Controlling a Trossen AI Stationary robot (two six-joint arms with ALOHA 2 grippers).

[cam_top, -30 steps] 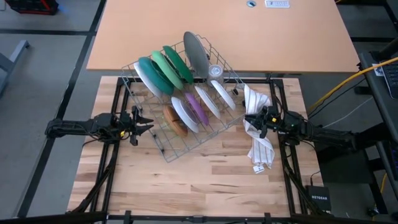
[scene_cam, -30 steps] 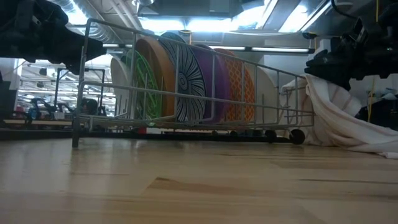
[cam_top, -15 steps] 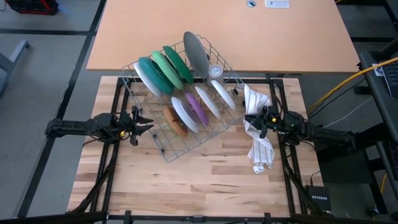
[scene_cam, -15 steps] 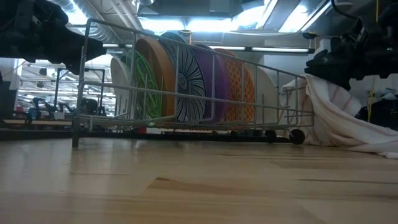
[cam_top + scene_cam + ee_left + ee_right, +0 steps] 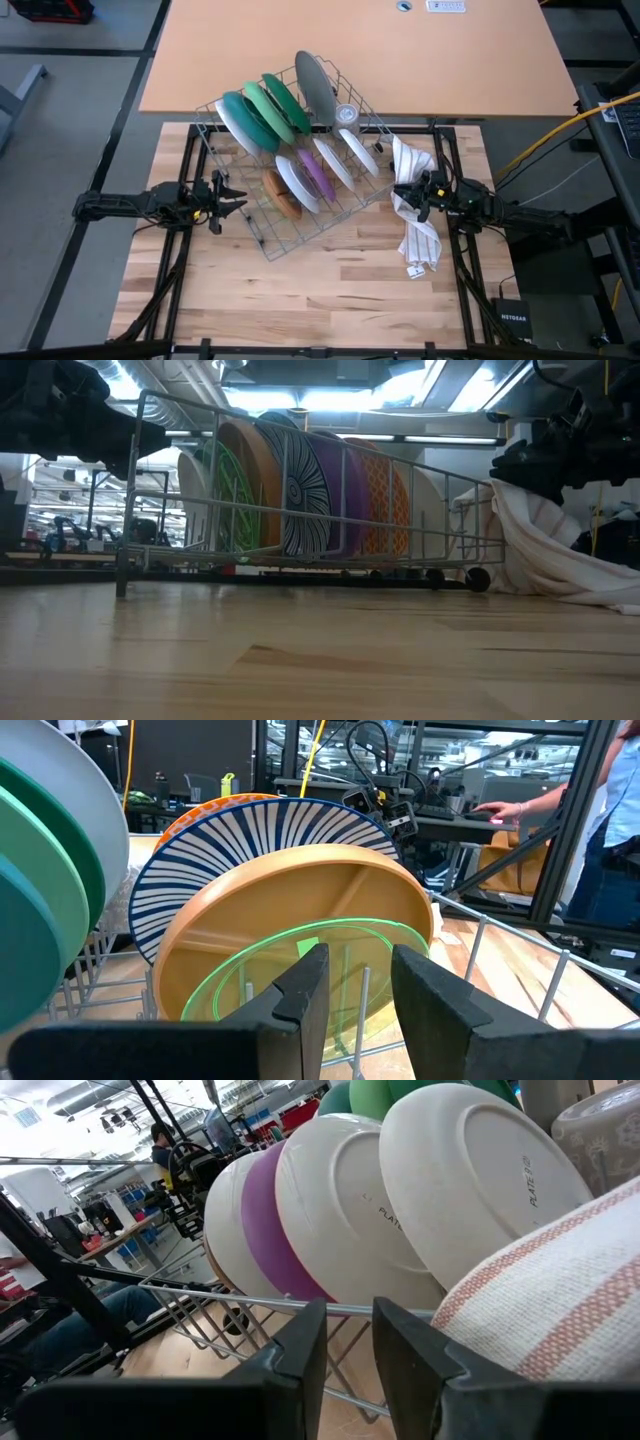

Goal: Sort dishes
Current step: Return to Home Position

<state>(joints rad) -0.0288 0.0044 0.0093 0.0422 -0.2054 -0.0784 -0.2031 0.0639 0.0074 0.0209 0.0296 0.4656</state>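
**Wooden table carrying a rack and a cloth**

A pale butcher-block table (image 5: 300,290) is bearing a grey wire rack (image 5: 268,250), which is sitting askew across its middle and far side. A white striped cloth (image 5: 420,240) is lying crumpled just beside the rack, toward the table's right edge.

We see a grey wire rack (image 5: 330,226) set askew on the pale plank-topped wooden bench (image 5: 330,290), a white red-striped cloth (image 5: 418,235) crumpled just beside its right end, and a smooth tan tabletop (image 5: 450,60) behind.
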